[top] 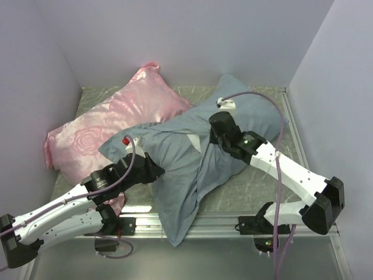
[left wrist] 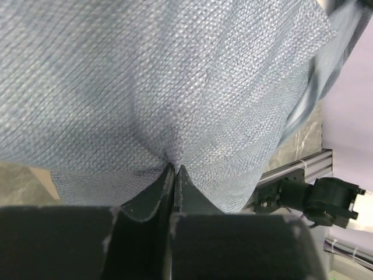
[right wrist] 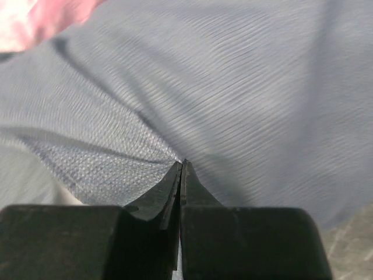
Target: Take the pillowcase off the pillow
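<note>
I find pillowcase (top: pixel 192 175) at centre of top view, still plump over pillow (top: pixel 194 142); only a white sliver shows, likely pillow. Removal barely begun, full strip-off left. Left gripper (left wrist: pixel 173 170) pinched on pillowcase cloth, right gripper (right wrist: pixel 180 166) likewise. Count: one pillowcase, one pink pillow (top: pixel 111 131), two grippers.

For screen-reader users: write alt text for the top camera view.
A rumpled grey-blue pillowcase lies on a table, pinched by the left gripper at its left edge and the right gripper near its middle. A shiny pink pillow lies behind, to the left.
</note>
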Motion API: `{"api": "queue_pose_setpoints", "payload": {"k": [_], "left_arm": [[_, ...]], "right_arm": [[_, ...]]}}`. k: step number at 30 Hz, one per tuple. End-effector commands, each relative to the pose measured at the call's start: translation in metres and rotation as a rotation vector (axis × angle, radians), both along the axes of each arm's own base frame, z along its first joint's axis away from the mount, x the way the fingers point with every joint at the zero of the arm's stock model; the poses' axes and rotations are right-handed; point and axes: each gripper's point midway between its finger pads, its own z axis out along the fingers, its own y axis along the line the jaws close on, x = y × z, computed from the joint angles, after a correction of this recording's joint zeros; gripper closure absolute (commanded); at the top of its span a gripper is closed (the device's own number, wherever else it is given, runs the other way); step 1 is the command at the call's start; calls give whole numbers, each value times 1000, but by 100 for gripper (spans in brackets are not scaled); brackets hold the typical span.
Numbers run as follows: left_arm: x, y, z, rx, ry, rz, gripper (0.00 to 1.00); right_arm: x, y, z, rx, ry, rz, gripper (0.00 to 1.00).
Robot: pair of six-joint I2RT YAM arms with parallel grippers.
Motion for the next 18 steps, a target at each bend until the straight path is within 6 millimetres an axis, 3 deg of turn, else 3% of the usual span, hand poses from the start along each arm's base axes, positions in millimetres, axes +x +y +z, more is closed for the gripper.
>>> {"api": "queue_pose_setpoints", "payload": {"k": [1,7,14,16,18], "left_arm": [[-12,14,-15,33,51,14,97],[-22,21,-29,62,103,8,100],[-32,33,-45,94,151,24,100],[-39,26,-46,48,189,5,100],[-43,18,-52,27,202,-31,100]], "right_arm": [[25,-28,26,11,-51,-126,100],[56,-76,22,-71,-29,-315,100],[69,-121,-12,-158,38,-458,100],[66,-120,-20,-139,53,-453,100],[63,-106,-19,-82,59,-399,100]]}}
